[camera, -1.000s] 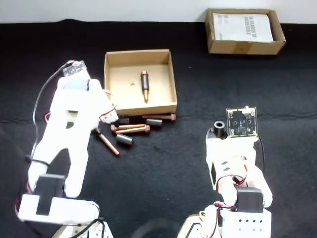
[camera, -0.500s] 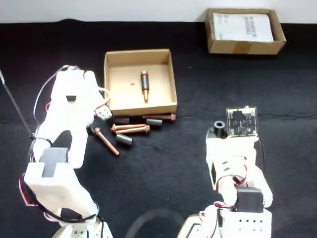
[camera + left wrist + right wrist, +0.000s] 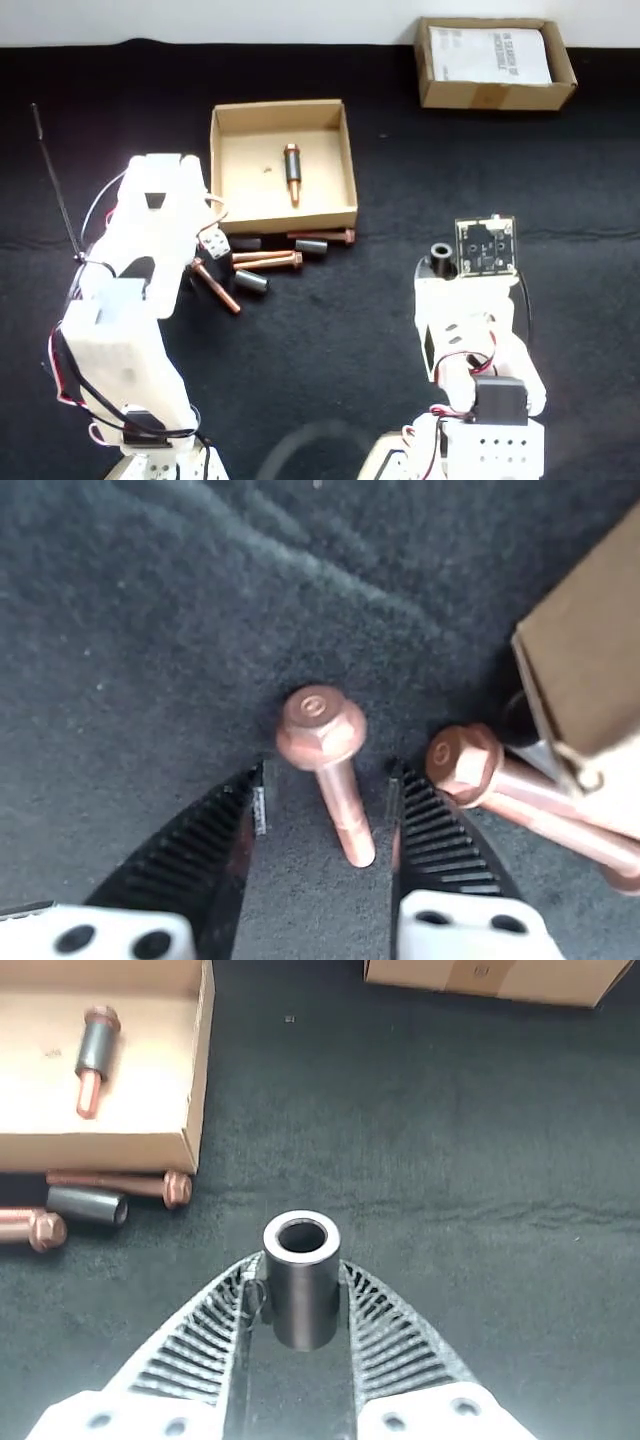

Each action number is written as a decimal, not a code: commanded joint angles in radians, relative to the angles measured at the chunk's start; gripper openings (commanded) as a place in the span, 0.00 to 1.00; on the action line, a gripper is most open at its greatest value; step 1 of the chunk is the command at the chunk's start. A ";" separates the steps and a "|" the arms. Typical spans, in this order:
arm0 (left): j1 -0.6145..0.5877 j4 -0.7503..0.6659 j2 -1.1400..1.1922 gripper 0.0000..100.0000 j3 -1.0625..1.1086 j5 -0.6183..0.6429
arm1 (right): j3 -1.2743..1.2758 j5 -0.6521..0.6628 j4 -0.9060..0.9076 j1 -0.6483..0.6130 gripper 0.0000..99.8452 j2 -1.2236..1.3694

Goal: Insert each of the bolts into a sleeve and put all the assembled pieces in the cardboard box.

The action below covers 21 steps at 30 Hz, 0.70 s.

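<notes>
My left gripper point(image 3: 325, 810) is open and low over the black mat, one finger on each side of a copper bolt point(image 3: 322, 755) lying there. In the high view this bolt point(image 3: 217, 287) lies left of the pile, by the left gripper point(image 3: 197, 265). My right gripper point(image 3: 300, 1275) is shut on a dark sleeve point(image 3: 302, 1280), held upright with its bore facing up, also seen from above as the sleeve point(image 3: 441, 258). The open cardboard box point(image 3: 225, 130) holds one assembled bolt and sleeve point(image 3: 292, 172). Two more bolts point(image 3: 266, 260) and loose sleeves point(image 3: 250, 281) lie in front of the box.
A third bolt point(image 3: 322, 236) and a sleeve point(image 3: 311, 246) lie along the box's front wall. A second cardboard box point(image 3: 495, 95) with a printed sheet stands at the far right. Bare black mat spreads between the two arms.
The left arm has swung back from the box's corner and come down over the leftmost bolt. The right arm and its sleeve have kept still.
</notes>
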 commanded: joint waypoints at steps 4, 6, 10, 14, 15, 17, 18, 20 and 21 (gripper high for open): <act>-0.076 -0.129 0.002 0.19 -0.035 0.008 | -0.002 0.009 -0.021 0.012 0.01 -0.013; -0.096 -0.170 0.002 0.15 -0.035 0.008 | 0.001 0.009 -0.021 0.012 0.01 -0.010; -0.117 -0.233 0.004 0.00 -0.028 0.000 | 0.001 0.009 -0.022 0.012 0.01 -0.010; -0.116 -0.233 0.004 0.01 -0.027 0.000 | 0.001 0.009 -0.054 0.016 0.01 -0.008; -0.114 -0.233 0.005 0.01 -0.027 0.000 | 0.001 0.009 -0.064 0.018 0.01 -0.008; -0.113 -0.233 0.005 0.01 -0.027 0.000 | 0.001 0.009 -0.079 0.021 0.01 -0.008; -0.111 -0.233 0.005 0.01 -0.027 0.000 | 0.001 0.009 -0.081 0.021 0.01 -0.008; -0.111 -0.233 0.004 0.01 -0.031 -0.002 | 0.002 0.009 -0.084 0.021 0.01 -0.008; -0.110 -0.232 -0.001 0.01 -0.035 -0.002 | 0.010 0.009 -0.085 0.021 0.01 -0.008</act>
